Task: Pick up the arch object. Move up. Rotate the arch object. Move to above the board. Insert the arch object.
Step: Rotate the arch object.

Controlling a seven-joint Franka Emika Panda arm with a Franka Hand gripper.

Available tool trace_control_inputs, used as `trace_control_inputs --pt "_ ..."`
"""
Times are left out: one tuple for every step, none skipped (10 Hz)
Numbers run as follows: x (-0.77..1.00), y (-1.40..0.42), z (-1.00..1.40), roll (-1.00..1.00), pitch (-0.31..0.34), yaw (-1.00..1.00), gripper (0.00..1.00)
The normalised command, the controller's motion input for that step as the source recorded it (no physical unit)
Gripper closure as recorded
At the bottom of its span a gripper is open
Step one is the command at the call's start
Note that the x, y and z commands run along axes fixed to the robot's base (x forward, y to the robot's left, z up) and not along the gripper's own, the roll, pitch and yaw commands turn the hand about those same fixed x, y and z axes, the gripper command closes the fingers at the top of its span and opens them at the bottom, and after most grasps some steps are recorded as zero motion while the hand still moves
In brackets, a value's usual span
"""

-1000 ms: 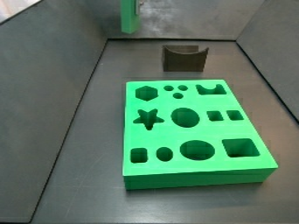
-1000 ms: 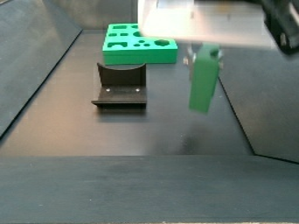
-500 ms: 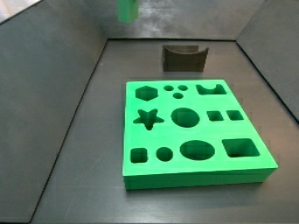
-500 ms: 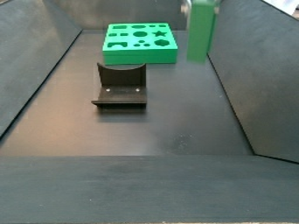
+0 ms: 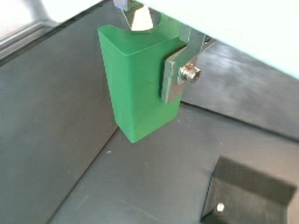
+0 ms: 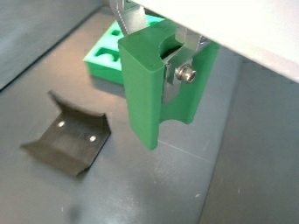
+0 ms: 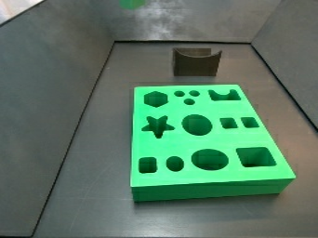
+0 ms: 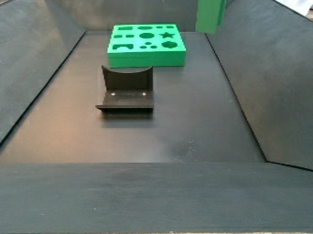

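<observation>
You can see the arch object (image 8: 210, 14) has gone higher than a moment ago; only its bottom end shows at the top edge. The gripper (image 6: 176, 54) is clamped on this tall green block, high above the floor (image 8: 146, 137), away from the board (image 8: 146, 44).

I count one arch object (image 6: 158, 83) in my end effector (image 6: 176, 66); one board (image 7: 206, 139); one fixture (image 8: 126, 90).
</observation>
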Motion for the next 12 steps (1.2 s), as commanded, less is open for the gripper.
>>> trace_control_inputs --pt "0.02 0.00 -0.04 -0.16 -0.064 -1.00 1.00" --pt "0.01 0.01 -0.04 -0.18 -0.066 -0.92 1.00" --pt "0.00 0.01 -0.03 -0.15 -0.047 -0.56 1.00" --pt "0.00 0.01 -0.02 -0.13 -0.040 -0.42 1.00" --pt "0.00 0.01 -0.01 -0.10 -0.025 -0.20 1.00" --pt "0.02 0.01 0.00 -0.03 -0.008 -1.00 1.00" --pt "0.01 0.01 0.00 -0.03 -0.008 -1.00 1.00" --pt "0.01 0.01 0.00 -0.04 -0.008 -1.00 1.00" --pt "0.01 0.01 0.00 -0.04 -0.009 -1.00 1.00" --pt "0.01 0.01 0.00 -0.05 -0.011 -1.00 1.00" --pt "0.01 0.01 0.00 -0.06 -0.013 -1.00 1.00" --pt "0.01 0.01 0.00 -0.08 -0.016 -1.00 1.00"
